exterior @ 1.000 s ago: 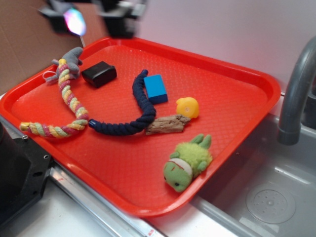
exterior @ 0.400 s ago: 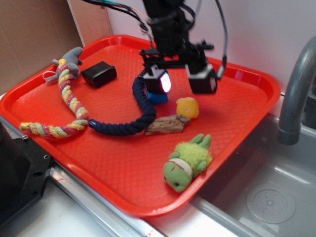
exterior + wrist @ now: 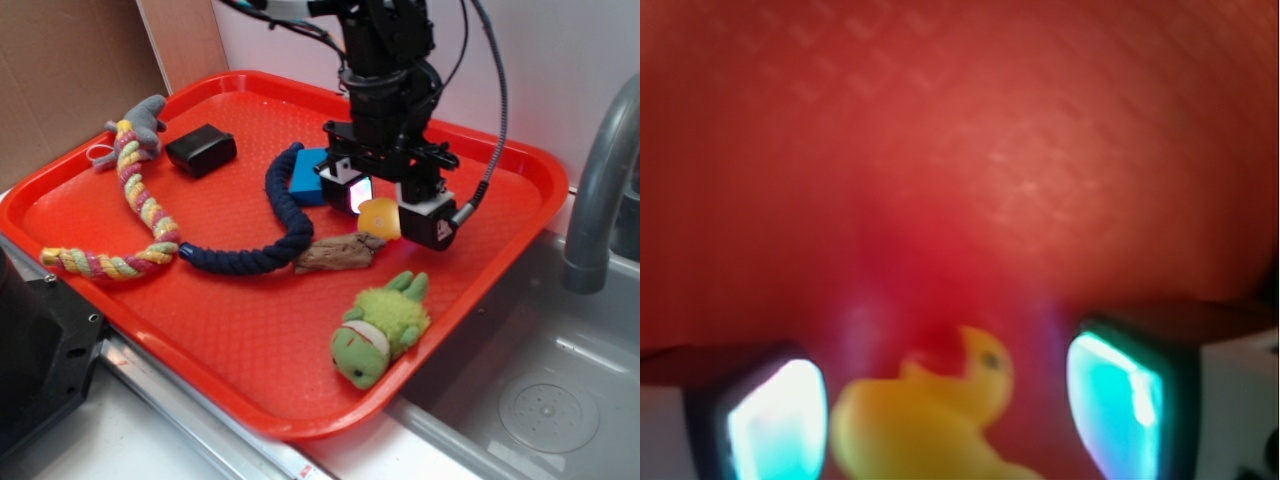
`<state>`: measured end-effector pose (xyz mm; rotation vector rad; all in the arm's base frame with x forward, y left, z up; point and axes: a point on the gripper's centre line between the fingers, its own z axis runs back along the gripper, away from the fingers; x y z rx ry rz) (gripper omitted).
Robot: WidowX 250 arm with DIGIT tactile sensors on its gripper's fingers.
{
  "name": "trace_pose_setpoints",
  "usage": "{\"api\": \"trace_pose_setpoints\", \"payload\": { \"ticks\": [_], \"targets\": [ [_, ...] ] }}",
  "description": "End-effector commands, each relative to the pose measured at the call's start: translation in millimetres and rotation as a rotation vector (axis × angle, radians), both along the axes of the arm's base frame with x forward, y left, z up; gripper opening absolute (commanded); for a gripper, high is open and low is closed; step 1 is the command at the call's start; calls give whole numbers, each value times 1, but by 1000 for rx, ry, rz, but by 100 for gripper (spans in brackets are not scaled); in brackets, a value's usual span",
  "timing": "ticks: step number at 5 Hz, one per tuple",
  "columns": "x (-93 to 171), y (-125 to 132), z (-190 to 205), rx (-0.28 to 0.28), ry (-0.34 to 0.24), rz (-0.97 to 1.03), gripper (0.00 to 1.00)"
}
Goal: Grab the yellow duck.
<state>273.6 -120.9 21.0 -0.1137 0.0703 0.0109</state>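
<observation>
The yellow duck [image 3: 381, 217] is seen on the red tray [image 3: 250, 330], just beside the blue block [image 3: 308, 176], flanked by the spread, non-touching fingers [image 3: 775, 420] of the gripper [image 3: 388, 209].

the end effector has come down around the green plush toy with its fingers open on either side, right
Not quite. The end effector is open around the yellow duck, not the green plush toy, which lies apart near the tray's front edge. The wrist view shows the duck between the two fingers, with gaps on both sides.
</observation>
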Motion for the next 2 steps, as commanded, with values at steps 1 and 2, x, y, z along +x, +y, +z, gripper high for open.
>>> {"api": "trace_pose_setpoints", "payload": {
  "ticks": [1, 2],
  "targets": [
    [-32, -9, 13, 116, -3, -41, 0],
    [-39, 2, 40, 161, -28, 4, 0]
  ]
}}
